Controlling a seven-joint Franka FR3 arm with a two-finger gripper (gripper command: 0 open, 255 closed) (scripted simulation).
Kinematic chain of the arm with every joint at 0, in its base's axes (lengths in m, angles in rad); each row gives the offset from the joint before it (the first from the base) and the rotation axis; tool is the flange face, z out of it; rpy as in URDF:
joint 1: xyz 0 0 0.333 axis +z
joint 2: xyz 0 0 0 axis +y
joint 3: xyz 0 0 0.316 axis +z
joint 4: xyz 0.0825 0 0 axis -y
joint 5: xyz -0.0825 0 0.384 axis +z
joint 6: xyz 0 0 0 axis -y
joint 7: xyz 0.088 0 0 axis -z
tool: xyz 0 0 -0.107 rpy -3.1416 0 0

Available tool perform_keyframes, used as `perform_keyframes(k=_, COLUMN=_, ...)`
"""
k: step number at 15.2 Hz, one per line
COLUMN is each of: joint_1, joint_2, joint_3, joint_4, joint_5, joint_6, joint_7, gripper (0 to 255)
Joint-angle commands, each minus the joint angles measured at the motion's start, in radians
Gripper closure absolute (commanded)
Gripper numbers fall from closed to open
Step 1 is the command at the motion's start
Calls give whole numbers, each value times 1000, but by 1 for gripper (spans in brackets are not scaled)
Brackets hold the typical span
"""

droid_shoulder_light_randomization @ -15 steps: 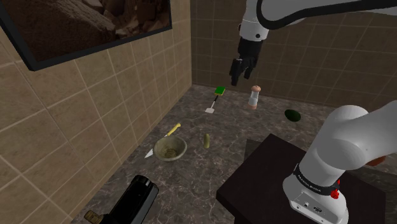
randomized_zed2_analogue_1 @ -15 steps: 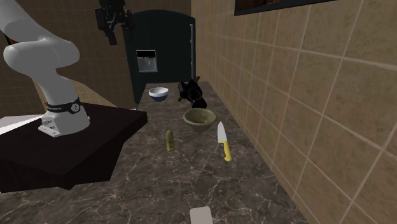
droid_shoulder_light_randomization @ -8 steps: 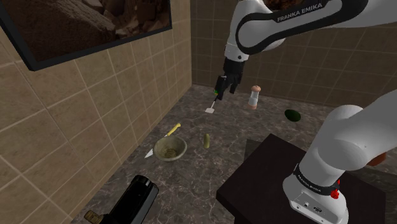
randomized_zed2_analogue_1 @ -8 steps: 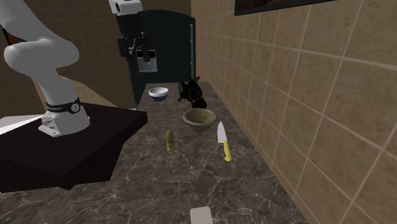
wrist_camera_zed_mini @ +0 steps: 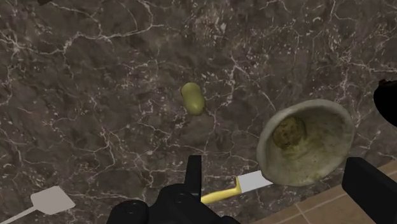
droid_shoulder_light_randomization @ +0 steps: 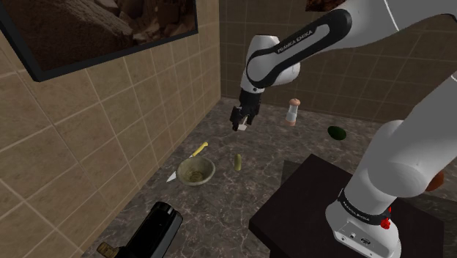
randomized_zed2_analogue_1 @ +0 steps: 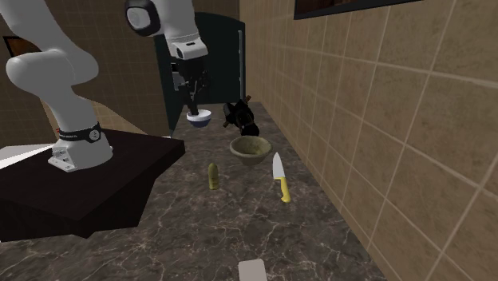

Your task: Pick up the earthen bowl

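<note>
The earthen bowl (droid_shoulder_light_randomization: 195, 171) is olive-brown, round and upright on the dark marble counter (droid_shoulder_light_randomization: 220, 205), close to the tiled wall. In the second exterior view the bowl (randomized_zed2_analogue_1: 251, 148) sits beyond a yellow-handled knife (randomized_zed2_analogue_1: 279, 177). My black gripper (droid_shoulder_light_randomization: 239, 121) hangs in the air well above the counter, apart from the bowl. It also hangs high in the second exterior view (randomized_zed2_analogue_1: 194, 108). In the wrist view the bowl (wrist_camera_zed_mini: 305, 141) lies below and between my fingers (wrist_camera_zed_mini: 194, 172), which stand wide apart around nothing. The gripper (wrist_camera_zed_mini: 277, 167) is open.
A small green pickle (droid_shoulder_light_randomization: 238, 162) lies beside the bowl, and the knife (droid_shoulder_light_randomization: 199, 150) rests against its wall side. A shaker (droid_shoulder_light_randomization: 293, 113), an avocado (droid_shoulder_light_randomization: 336, 133), a black bottle (droid_shoulder_light_randomization: 157, 227), a white spatula (wrist_camera_zed_mini: 51, 200) and a white bowl (randomized_zed2_analogue_1: 199, 117) share the counter. The dark stand (droid_shoulder_light_randomization: 322, 212) is nearby.
The arm has swung down and toward the shoulder view's left. The gripper now hangs lower and closer to the bowl. Nothing on the counter has moved.
</note>
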Motion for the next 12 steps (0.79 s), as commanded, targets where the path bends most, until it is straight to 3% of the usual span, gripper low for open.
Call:
perform_keyframes(k=1, joint_1=18, joint_2=79, joint_3=0, joint_4=18, joint_5=44, joint_6=61, joint_7=-23, gripper=0)
perform_keyframes(k=12, joint_1=53, joint_2=514, joint_3=56, joint_4=230, joint_5=331, joint_6=267, joint_7=-214, gripper=0)
